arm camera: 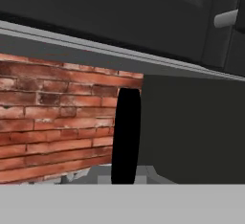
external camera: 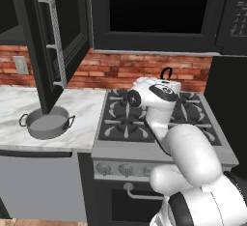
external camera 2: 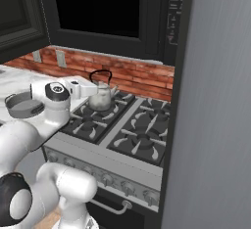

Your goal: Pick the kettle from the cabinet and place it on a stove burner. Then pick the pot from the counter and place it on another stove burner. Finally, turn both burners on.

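A: Entry. State of my fingers?

B: Together, clamped on the black arched handle of the kettle (external camera 2: 101, 97). In the hand view that handle (arm camera: 126, 136) stands as a dark upright band straight ahead of me, the red brick wall (arm camera: 52, 122) behind it and the dark underside of the wall units above.

A: Where is the kettle?

B: In the right base view its silvery body hangs from my grip in the air over the range, close to the brick. My hand reaches to it from the left, level with the handle. In the left base view my wrist covers the body, and the top of the handle (external camera: 166, 72) shows above my arm.

A: Pot?

B: The pot (external camera: 47, 122) stands on the marble bench (external camera: 82, 105) left of the range, upright, no lid, a loop handle at each side. It is well apart from the kettle. The open black door of the cabinet (external camera: 53, 41) hangs above it.

A: Burners?

B: The front left burner (external camera: 126, 125) is bare. The knobs (external camera: 115, 169) line the front panel; I cannot tell their positions.
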